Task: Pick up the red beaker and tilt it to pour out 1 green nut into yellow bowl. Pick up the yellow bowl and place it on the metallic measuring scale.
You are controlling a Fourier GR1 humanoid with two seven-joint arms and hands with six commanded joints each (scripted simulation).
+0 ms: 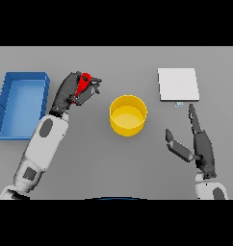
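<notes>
Blue tray (21, 105) at desk's left edge. My left robot hand (72, 91) grips the red beaker (84, 82) just right of it. Yellow bowl (128, 115) mid-desk. My right robot hand (198, 144), fingers relaxed, below the scale (178, 84) near the far right.

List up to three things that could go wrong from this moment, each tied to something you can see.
1. The left hand holds the red beaker off to the left of the yellow bowl; tilting there would likely drop the nut on the table.
2. The fingers cover most of the beaker, so a tilt could loosen it.
3. The blue tray is close behind the left arm; swinging back could knock it.
</notes>
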